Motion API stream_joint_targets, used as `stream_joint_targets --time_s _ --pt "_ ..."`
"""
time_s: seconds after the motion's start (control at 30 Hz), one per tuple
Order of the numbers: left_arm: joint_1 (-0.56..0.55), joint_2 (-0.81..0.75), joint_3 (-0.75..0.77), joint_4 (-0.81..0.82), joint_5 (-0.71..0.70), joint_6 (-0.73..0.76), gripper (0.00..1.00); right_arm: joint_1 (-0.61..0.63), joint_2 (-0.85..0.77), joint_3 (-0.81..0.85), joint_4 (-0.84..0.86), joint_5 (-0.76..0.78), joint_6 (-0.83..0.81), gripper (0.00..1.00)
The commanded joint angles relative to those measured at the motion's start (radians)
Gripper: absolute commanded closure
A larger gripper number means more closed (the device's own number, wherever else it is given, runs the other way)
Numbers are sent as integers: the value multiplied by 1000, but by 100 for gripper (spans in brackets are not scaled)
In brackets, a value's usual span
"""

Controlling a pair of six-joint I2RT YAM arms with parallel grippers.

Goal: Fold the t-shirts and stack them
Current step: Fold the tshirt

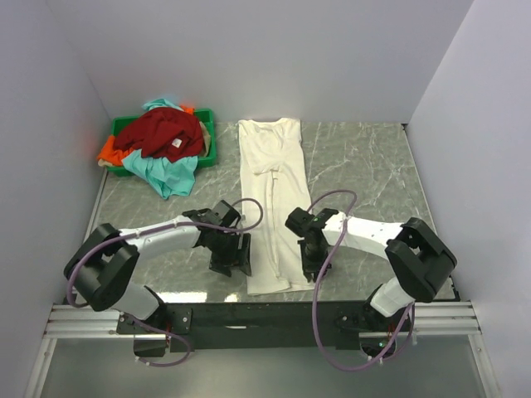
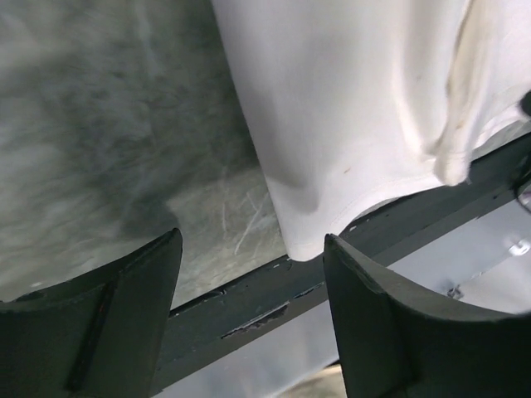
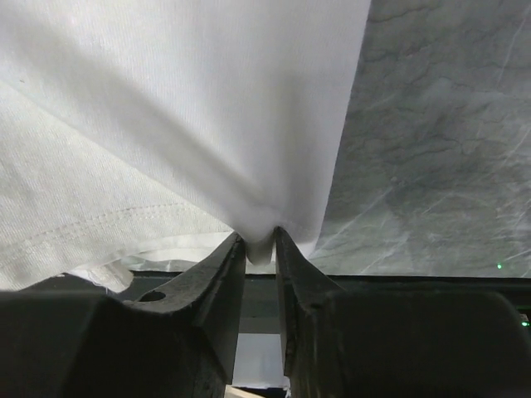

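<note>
Our right gripper (image 3: 260,242) pinches the long folded cream-white cloth t-shirt (image 3: 191,108) at its near corner; our left gripper (image 2: 251,249) hovers wide open, empty.

White shells cover the long links of the left arm (image 1: 162,236) and right arm (image 1: 373,235), with chunky black housings at each joint. A mauve cable (image 1: 319,282) loops along each, and a silver rail (image 1: 83,319) runs under the bases (image 1: 365,321) along the bottom edge. In the wrist views the fingers (image 2: 390,323) are matte black wedges.
</note>
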Motion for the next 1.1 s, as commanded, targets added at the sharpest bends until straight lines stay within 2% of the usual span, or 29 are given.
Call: stream_joint_targets --time_s 0.0,0.13,0.3,0.43,0.57,0.6,0.67,0.83,1.07 --pt "-41 47 33 20 38 -10 27 -1 -54 -21 -22 17 6 73" --pt "-94 90 57 11 33 -8 34 1 -71 -34 -27 0 0 74" --pt "-120 113 59 15 53 -8 35 2 -110 -61 -27 -18 -3 75" --pt "-127 146 53 17 59 -11 42 4 -139 -77 -21 -41 -3 74" --pt "-135 172 51 6 53 -19 50 2 -170 -66 -41 -46 12 62" --pt "-140 177 49 3 53 -20 51 2 -173 -64 -41 -47 15 57" --pt "-143 183 54 0 49 -23 53 -1 -180 -63 -30 -56 23 53" --pt "-154 202 59 -9 42 -28 59 -22 -162 -74 -9 -64 20 49" --pt "-157 208 46 -6 30 -37 68 -68 -148 -126 45 -67 6 50"
